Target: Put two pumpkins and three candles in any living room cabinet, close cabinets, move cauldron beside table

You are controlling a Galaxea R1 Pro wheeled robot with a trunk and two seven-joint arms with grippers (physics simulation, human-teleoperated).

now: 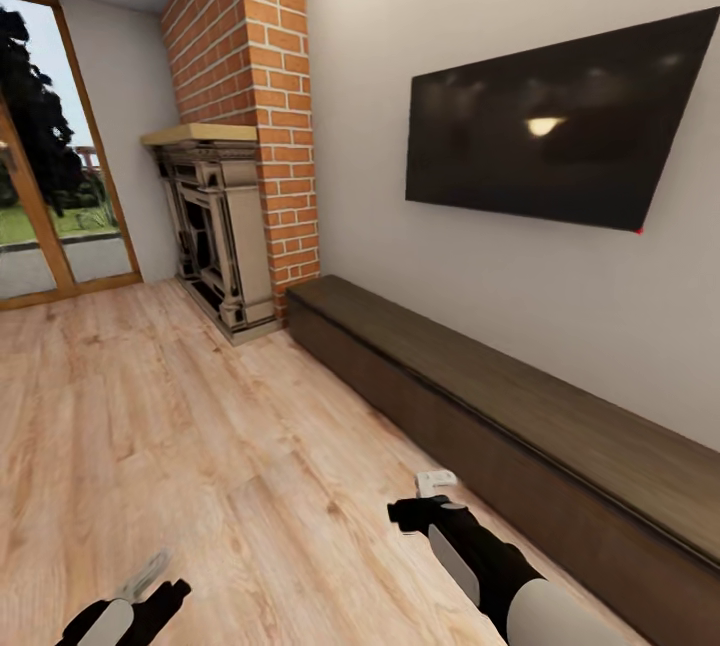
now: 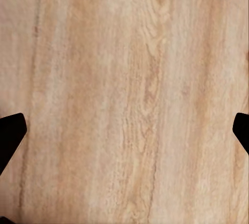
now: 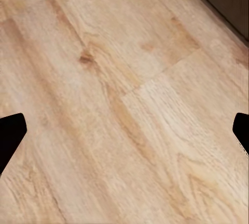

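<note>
2 empty grippers, fingers spread, hang beside closed cabinet.

Layout: cabinet along the right wall, fireplace at its far end.
Cabinet sits on the floor under the wall-mounted TV. Fireplace stands against the brick chimney, just beyond the cabinet's far end. Glass door further left.

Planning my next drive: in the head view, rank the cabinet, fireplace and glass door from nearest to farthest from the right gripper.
1. Cabinet, along the wall just right of the right gripper.
2. Fireplace, ahead by the brick chimney.
3. Glass door, far left.
</note>
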